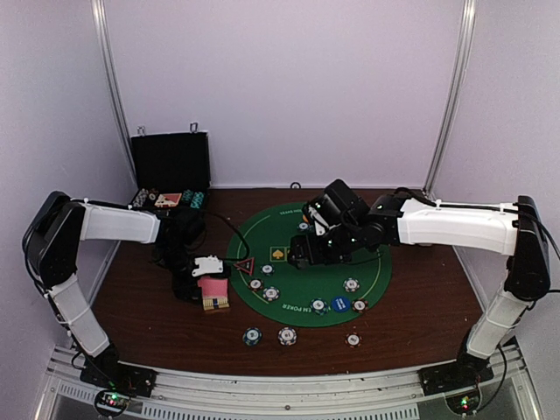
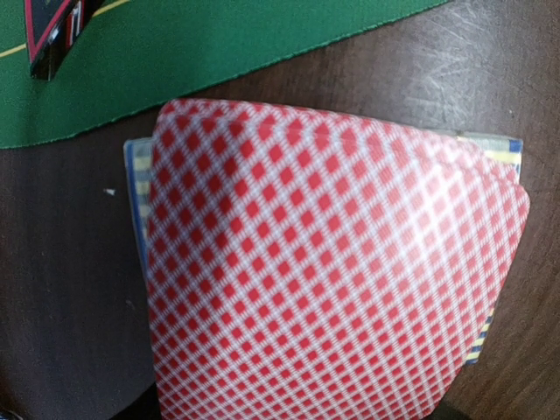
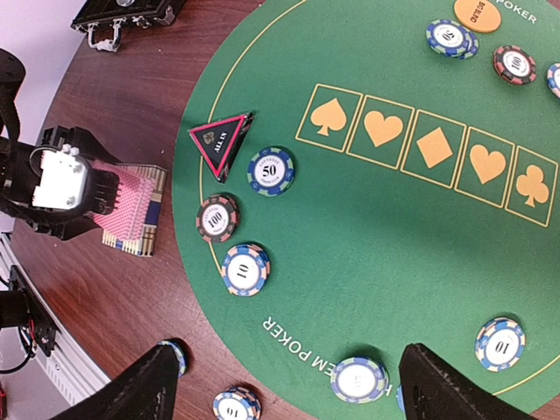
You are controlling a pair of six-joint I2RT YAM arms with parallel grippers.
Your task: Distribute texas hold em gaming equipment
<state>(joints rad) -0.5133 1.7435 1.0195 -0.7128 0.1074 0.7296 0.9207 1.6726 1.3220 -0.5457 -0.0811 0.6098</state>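
My left gripper (image 1: 208,278) is shut on a few pink-backed playing cards (image 2: 332,271). The cards are bowed and fill the left wrist view, hiding the fingers. Under them lies a blue-and-yellow card box (image 2: 133,175) on the brown table, just left of the green poker mat (image 1: 297,284). My right gripper (image 3: 302,389) hangs open above the mat's near edge with nothing between its fingers. On the mat are the black-red triangle marker (image 3: 220,144), a 50 chip (image 3: 270,171), a 100 chip (image 3: 217,218), a 10 chip (image 3: 245,269) and an orange disc (image 3: 479,11).
The black hard case (image 1: 171,162) stands open at the back left with chips inside it. Loose chips (image 1: 287,336) lie on the wood below the mat. A blue disc (image 1: 339,304) sits near the mat's front edge.
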